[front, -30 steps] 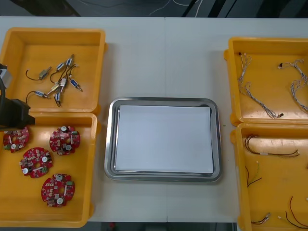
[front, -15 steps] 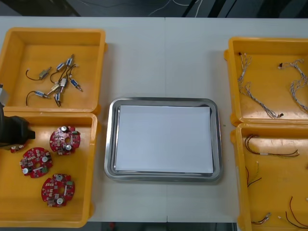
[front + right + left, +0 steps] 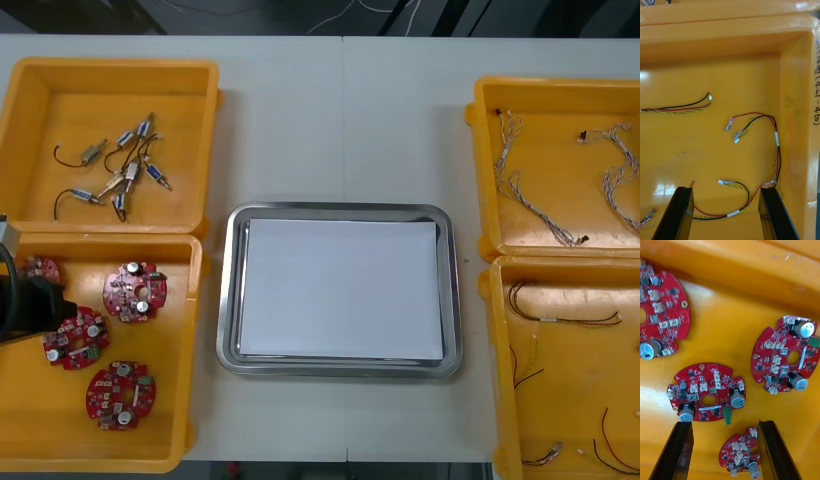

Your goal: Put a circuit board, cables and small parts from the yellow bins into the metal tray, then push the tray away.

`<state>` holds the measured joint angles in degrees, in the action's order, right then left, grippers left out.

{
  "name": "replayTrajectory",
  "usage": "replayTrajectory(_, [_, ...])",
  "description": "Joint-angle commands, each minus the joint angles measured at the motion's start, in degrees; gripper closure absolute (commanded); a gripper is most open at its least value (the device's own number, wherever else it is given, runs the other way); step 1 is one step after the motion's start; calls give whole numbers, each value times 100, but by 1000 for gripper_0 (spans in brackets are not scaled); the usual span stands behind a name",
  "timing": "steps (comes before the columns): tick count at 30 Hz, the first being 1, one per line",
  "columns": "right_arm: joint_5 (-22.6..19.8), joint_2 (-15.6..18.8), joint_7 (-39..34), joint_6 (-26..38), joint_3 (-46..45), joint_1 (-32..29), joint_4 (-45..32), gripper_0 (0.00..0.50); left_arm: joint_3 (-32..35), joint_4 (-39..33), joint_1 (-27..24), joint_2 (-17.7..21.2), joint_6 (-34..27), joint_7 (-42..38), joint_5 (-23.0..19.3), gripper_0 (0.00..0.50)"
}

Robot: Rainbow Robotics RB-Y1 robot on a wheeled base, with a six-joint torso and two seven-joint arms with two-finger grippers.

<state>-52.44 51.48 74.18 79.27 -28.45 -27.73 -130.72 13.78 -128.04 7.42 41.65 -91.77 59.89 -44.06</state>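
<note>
Hovering over the near left yellow bin [image 3: 40,430], the left gripper [image 3: 724,423] stands wide open, four round red circuit boards [image 3: 739,453] lying below. The metal tray [image 3: 232,300], white inside, sits between the bins. The right gripper [image 3: 726,189], equally spread, hangs over red and yellow cables [image 3: 777,139]. Small metal parts [image 3: 115,170] lie in the far left bin [image 3: 40,100].

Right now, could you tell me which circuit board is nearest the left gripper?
The circuit board just past the left gripper's open fingertips in the left wrist view; the other three boards lie farther away.
</note>
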Motion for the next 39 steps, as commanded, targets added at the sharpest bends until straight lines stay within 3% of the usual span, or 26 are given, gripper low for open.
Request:
replayTrajectory(1, [278,-314,141,-342,182,-260,-15,0,177,-204,365,-218,177,-276,117,0])
replayTrajectory(6, [647,-560,176,-606,481,-269,196,0,19,-195,453,-412,300,-302,249,0])
replayTrajectory(15, [1104,-569,571,-861,876,-374,275,0,-209,-186,523,-596,335,-311,539,0])
replayTrajectory(25, [911,-578,1907,-1397,876,-638,715,0,-605,-46,532,-737,396,-381,1014,0])
replayTrajectory(33, [190,-631,2751,-1942,1008,-620,1453,0,-816,236,558,-790,730,-390,1216,0])
replayTrajectory(39, [5,-631,3191,-2047,1184,-576,1567,0,-851,323,594,-834,827,-390,1286,0])
